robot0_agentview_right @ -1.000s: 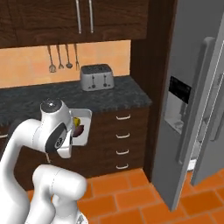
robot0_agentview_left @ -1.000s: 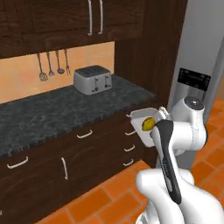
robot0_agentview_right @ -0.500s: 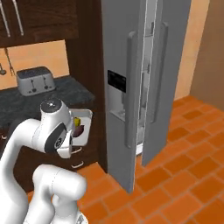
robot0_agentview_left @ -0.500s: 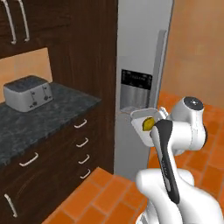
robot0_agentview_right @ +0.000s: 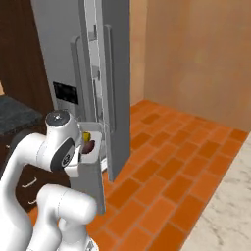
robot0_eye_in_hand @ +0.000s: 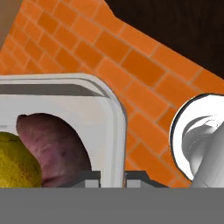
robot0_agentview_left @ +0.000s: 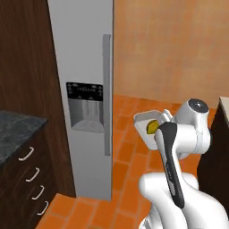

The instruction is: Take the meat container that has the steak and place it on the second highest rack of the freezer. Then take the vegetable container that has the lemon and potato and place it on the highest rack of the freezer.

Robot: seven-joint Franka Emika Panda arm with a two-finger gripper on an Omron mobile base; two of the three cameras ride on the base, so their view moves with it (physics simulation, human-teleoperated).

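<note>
Orange brick-pattern floor (robot0_agentview_right: 162, 162) runs under the whole scene, closed off by a plain tan wall (robot0_agentview_right: 196, 54) at the back, with dark wooden cabinets (robot0_agentview_left: 22, 58) and a speckled dark counter (robot0_agentview_left: 13, 127) off to one side.

Nearest the hand, the pincer (robot0_eye_in_hand: 109, 176) sits at the rim of the vegetable container (robot0_eye_in_hand: 114, 127). Its two tips straddle the tray's side wall, one on the inside and one on the outside, which I judge to be a closed grip on that rim. A rim grip suits a shallow tray: the contents are left untouched.

Just inside the rim from the tips lies the potato (robot0_eye_in_hand: 54, 146), dark purple-brown, and beyond it the lemon (robot0_eye_in_hand: 15, 162), the two touching. In the left base view the tray (robot0_agentview_left: 144, 120) is carried roughly level in front of the arm's wrist, so the produce stays put, with the yellow fruit (robot0_agentview_left: 152, 127) visible over the wall.

Further out stands the freezer (robot0_agentview_left: 82, 80), tall and grey. From the right base view one door (robot0_agentview_right: 113, 83) appears swung open toward the robot, with white interior visible behind it. The racks themselves cannot be made out. The tray is held in the air near this opening, not yet on any rack.

Markings: the black dispenser panel (robot0_agentview_left: 85, 91) carries a faint row of pale marks, too small to read. No brand or label is legible anywhere.
</note>
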